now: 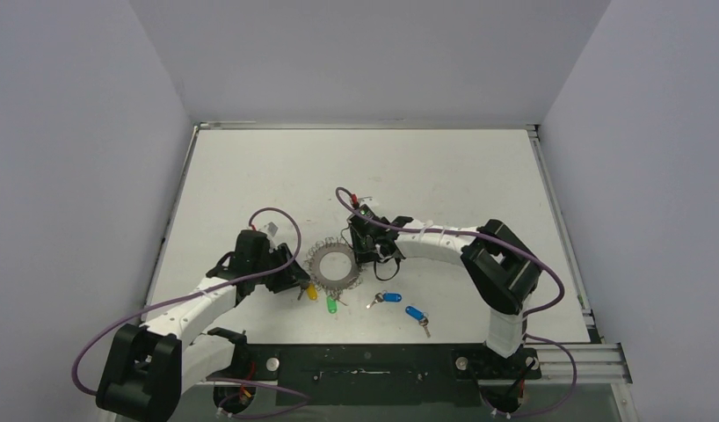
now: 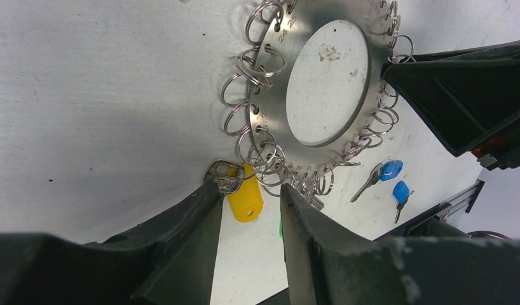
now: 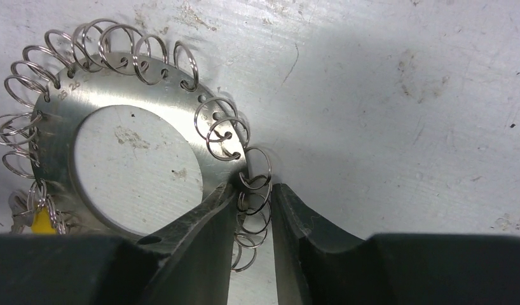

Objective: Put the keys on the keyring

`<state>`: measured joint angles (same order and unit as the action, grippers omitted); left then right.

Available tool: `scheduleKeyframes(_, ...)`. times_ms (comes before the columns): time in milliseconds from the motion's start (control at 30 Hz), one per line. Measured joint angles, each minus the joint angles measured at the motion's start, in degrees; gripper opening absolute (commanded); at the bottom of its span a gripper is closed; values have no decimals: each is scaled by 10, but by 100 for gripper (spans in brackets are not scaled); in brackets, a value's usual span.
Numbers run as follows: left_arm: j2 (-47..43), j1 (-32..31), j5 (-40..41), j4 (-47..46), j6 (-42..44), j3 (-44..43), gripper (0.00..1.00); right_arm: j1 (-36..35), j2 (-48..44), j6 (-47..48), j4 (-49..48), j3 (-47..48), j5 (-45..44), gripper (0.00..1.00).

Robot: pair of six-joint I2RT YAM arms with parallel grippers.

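Presently, nearest the arm bases, 2 blue keys (image 1: 391, 297) (image 1: 415, 313) lie loose on the table (image 1: 426, 176), well apart from the keyring. The green key (image 1: 331, 306) lies just beside the keyring's near edge.

The left gripper (image 2: 251, 184) is down at the keyring's near-left edge. Its jaws are partly apart and straddle the yellow key (image 2: 246, 202). One finger touches the key's metal head; a gap shows between the yellow tag and the other finger, so nothing is clamped.

The keyring (image 3: 149, 89) lies flat at mid-table between the 2 grippers.

The right gripper (image 3: 254, 190) is at the keyring's right edge. Its jaws are drawn in to a narrow gap, which the wire loops fill; one finger also touches the plate's rim.

Whether the yellow key is threaded onto a loop cannot be told.
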<state>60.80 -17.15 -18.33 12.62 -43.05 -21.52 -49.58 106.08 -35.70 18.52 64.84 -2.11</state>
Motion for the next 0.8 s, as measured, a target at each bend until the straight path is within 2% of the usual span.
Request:
scheduleKeyframes(300, 2, 0, -4, 0, 0, 0, 37, -10, -2, 3, -6, 2, -27, 0)
scheduleKeyframes(533, 2, 0, -4, 1, 2, 0, 37, -22, -8, 26, 14, 11, -34, 0)
scheduleKeyframes(800, -27, 0, 2, 39, 25, -31, 37, -23, -36, 103, 53, 42, -29, 0)
